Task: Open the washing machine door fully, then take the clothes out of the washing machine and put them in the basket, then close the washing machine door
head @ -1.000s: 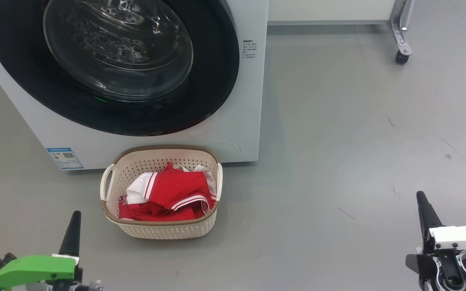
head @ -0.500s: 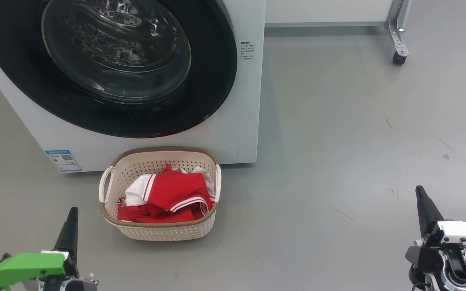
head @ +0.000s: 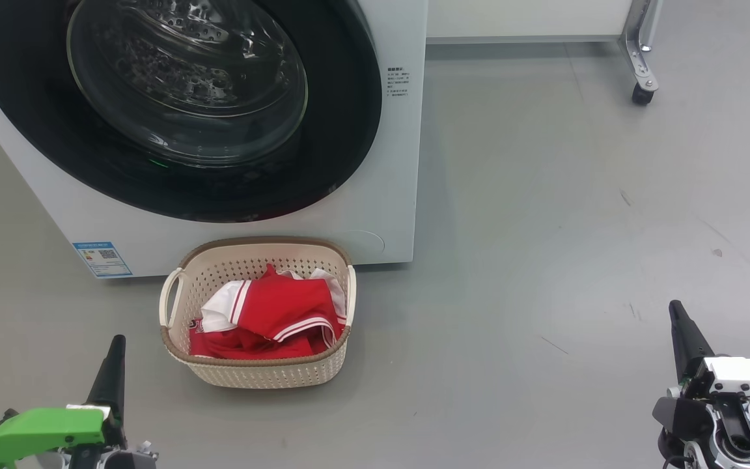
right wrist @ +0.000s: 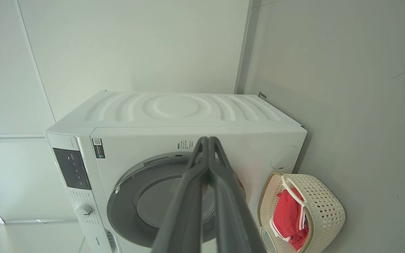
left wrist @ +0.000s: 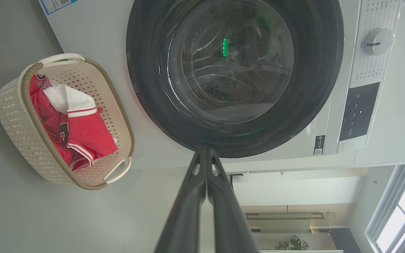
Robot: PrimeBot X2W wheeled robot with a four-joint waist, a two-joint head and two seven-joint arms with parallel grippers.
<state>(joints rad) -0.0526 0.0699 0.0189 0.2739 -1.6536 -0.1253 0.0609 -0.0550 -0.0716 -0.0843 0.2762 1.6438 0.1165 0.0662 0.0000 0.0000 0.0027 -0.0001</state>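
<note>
Clothes [head: 271, 312] in the basket [head: 258, 374], washing machine door [head: 349, 130] apparently shut: task looks finished, so my left fingers [left wrist: 188, 203] and right fingers [right wrist: 188, 203], pressed together and empty, need only rest.

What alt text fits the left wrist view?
The white front-loading washing machine, its round black-rimmed glass door closed, spans the view turned sideways. At left, a cream perforated plastic basket holds bright red, white-trimmed clothes. The left gripper's two dark fingers, pressed together, rise from the bottom edge.

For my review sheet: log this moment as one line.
washing machine door: shut | clothes: in basket | left gripper: jaws shut, empty | right gripper: jaws shut, empty
</note>
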